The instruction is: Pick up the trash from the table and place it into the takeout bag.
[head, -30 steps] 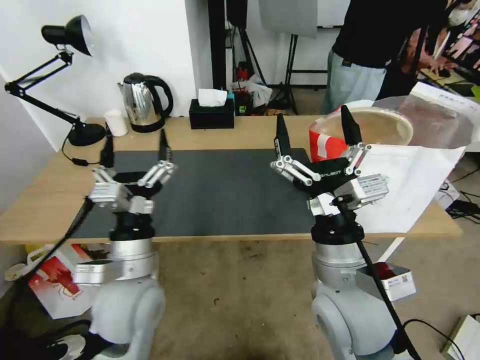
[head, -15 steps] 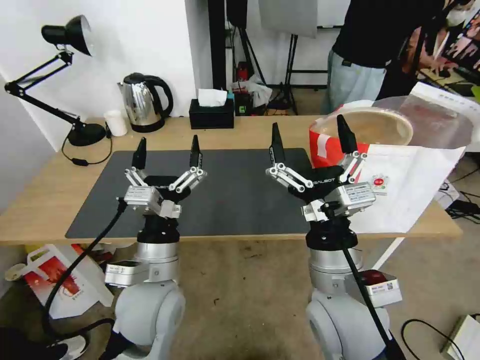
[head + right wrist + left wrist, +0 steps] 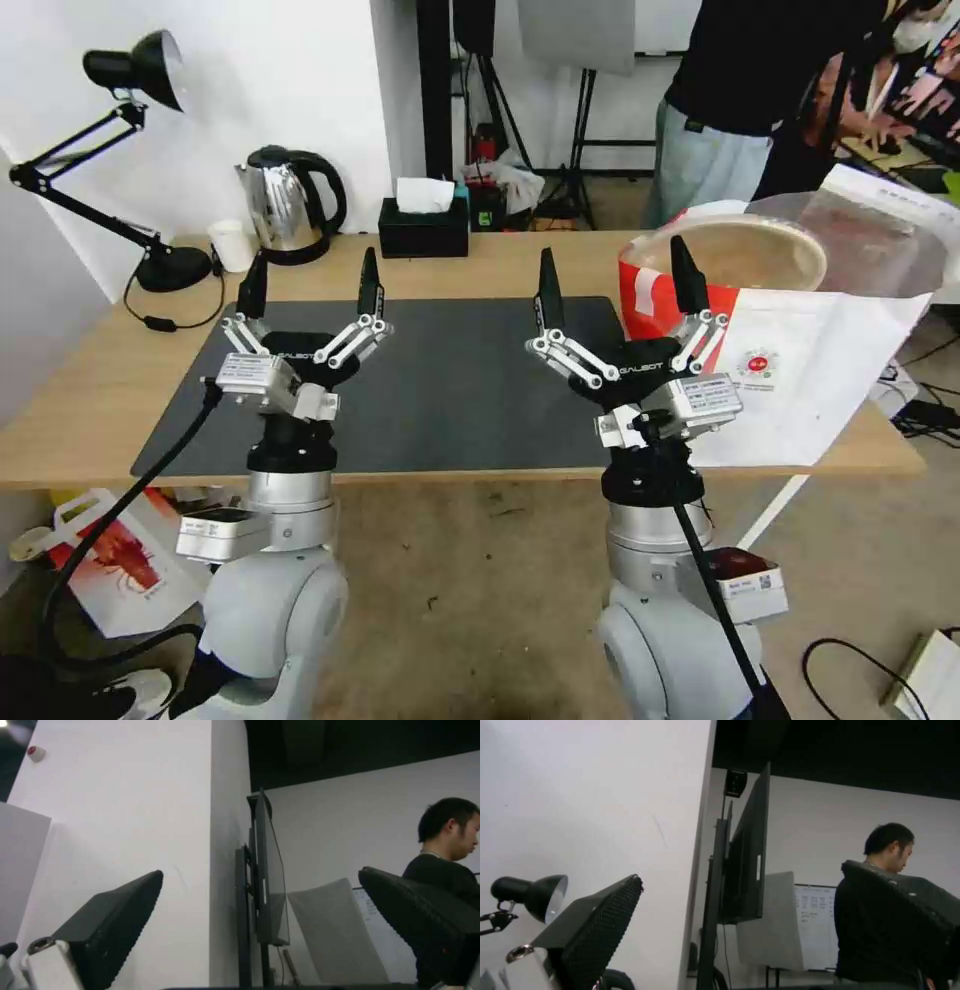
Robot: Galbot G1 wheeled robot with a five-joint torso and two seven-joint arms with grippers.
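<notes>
The takeout bag [image 3: 820,380], white and red with a foil lining, stands open on the right end of the table [image 3: 90,390]. A shallow round beige lid [image 3: 755,250], part of the trash, lies in the bag's mouth. My left gripper [image 3: 311,272] is held above the near left part of the dark grey mat [image 3: 450,370], fingers pointing up, open and empty. My right gripper [image 3: 613,265] is held the same way just left of the bag, open and empty. Both wrist views look up at a wall, between the spread fingers of the left gripper [image 3: 750,900] and the right gripper [image 3: 265,903].
At the back of the table stand a black desk lamp [image 3: 140,70], a steel kettle [image 3: 285,205], a small white cup [image 3: 232,245] and a black tissue box [image 3: 424,225]. A smaller crayfish-printed bag [image 3: 110,570] lies on the floor under the table's left end.
The left arm swung right, then back a little to the left and up. The right arm drifted slightly left, away from the bag. Both grippers stayed open.
</notes>
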